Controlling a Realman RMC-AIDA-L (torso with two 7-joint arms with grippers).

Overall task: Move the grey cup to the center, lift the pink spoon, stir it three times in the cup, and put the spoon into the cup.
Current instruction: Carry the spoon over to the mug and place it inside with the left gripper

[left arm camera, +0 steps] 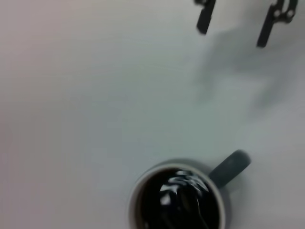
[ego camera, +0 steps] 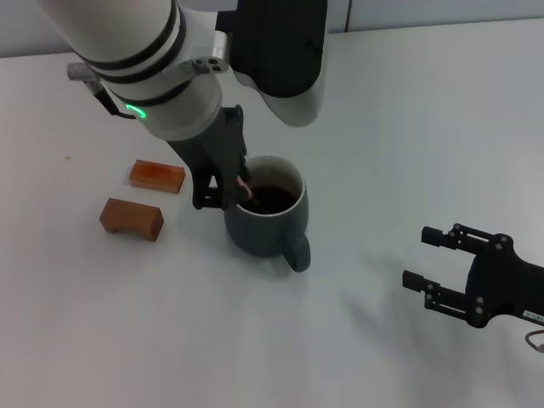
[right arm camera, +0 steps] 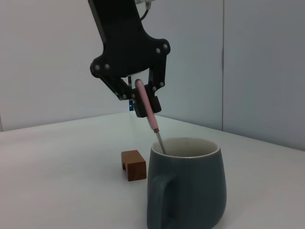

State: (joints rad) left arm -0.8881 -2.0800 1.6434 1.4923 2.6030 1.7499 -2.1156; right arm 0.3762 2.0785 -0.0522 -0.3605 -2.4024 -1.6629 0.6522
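My left gripper had its jaws clamped on the pink spoon, bowl dipped in the grey cup mid-surface. Stirring well meant small circles, clear of the rim. My right gripper hung open, well apart.

Head looks down, wrists closer; all share the grey cup.

table: plain white top | wall: pale grey, panel seam | light: even
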